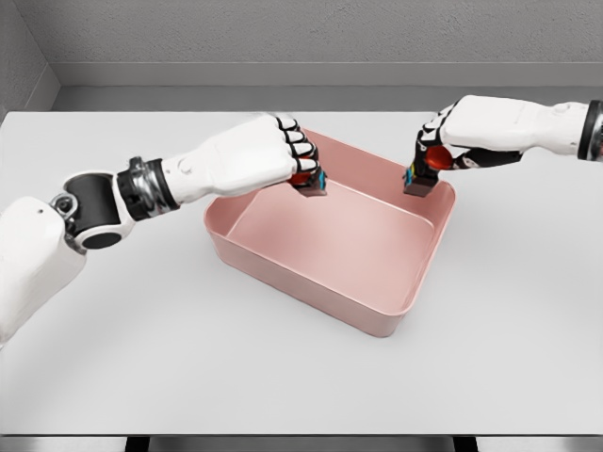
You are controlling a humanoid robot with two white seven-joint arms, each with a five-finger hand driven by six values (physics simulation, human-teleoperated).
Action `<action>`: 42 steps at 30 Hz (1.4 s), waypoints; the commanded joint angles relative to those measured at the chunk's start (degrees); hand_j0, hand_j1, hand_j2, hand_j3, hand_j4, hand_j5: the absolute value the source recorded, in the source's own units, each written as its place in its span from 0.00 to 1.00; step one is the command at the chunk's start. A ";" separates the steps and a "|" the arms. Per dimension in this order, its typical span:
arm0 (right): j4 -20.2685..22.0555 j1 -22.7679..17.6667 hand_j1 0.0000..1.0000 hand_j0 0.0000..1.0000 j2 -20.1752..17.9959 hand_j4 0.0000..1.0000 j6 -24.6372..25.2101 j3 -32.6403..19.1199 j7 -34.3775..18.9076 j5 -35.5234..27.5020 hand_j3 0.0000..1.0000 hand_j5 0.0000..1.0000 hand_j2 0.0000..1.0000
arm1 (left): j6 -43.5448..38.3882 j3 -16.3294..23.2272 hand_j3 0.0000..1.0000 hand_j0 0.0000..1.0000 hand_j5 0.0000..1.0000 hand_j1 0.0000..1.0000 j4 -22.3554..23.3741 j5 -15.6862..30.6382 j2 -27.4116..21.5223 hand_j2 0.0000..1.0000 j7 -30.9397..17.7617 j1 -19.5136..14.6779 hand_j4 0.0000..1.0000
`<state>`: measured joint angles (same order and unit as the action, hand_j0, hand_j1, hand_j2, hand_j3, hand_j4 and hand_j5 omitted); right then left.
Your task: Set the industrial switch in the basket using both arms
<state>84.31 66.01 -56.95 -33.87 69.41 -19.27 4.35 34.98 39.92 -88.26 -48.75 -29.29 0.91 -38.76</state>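
A pink rectangular basket sits in the middle of the white table. My left hand is curled shut on a small dark industrial switch with a red button and a teal edge, held over the basket's far-left rim. My right hand grips a second dark switch with a red button, held above the basket's far-right corner. Both switches hang in the air, tilted, clear of the basket floor.
The white table spreads wide around the basket. A grey wall runs along the back edge. The table's front edge lies near the bottom of the view.
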 commanded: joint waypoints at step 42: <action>3.84 -1.14 0.46 0.46 0.43 0.46 -0.67 0.03 -0.59 -0.40 0.46 0.46 0.46 | 0.02 2.44 0.88 0.88 0.88 0.88 9.95 -2.23 3.54 0.88 0.41 0.70 0.88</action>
<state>87.79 64.86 -56.52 -34.65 69.50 -19.89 4.34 35.00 42.41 -78.35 -51.36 -25.75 1.27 -38.06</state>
